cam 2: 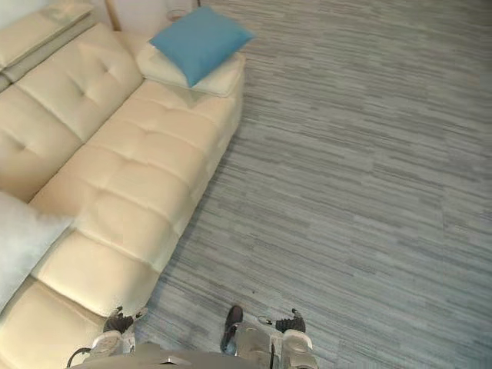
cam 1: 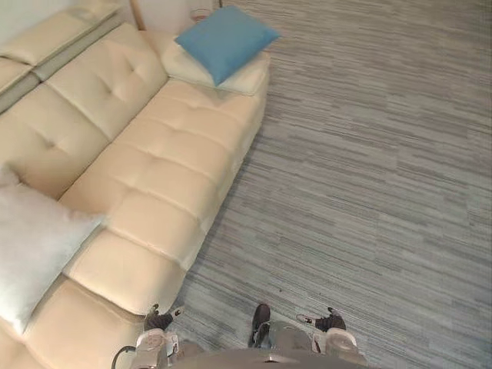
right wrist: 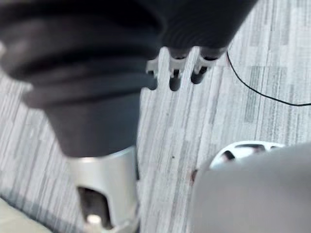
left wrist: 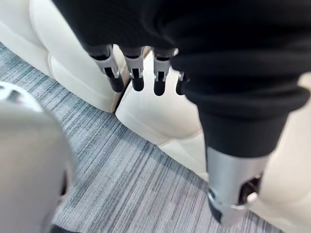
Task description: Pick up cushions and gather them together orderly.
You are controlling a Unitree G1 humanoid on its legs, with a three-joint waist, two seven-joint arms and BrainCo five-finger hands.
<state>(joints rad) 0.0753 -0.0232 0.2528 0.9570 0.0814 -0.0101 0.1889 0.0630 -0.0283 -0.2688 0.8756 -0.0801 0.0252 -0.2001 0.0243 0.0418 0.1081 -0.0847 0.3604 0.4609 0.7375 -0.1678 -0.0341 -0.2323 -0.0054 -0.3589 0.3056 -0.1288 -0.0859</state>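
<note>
A blue cushion (cam 1: 226, 38) lies on the armrest at the far end of a cream sofa (cam 1: 154, 184). A pale cushion (cam 1: 34, 246) leans at the near end, well apart from it. The left robot hand (left wrist: 135, 73) and right robot hand (right wrist: 175, 73) hang low, fingers relaxed and apart, holding nothing. No pickup looks under way. The next move likely calls for moving toward the blue cushion at the far end.
</note>
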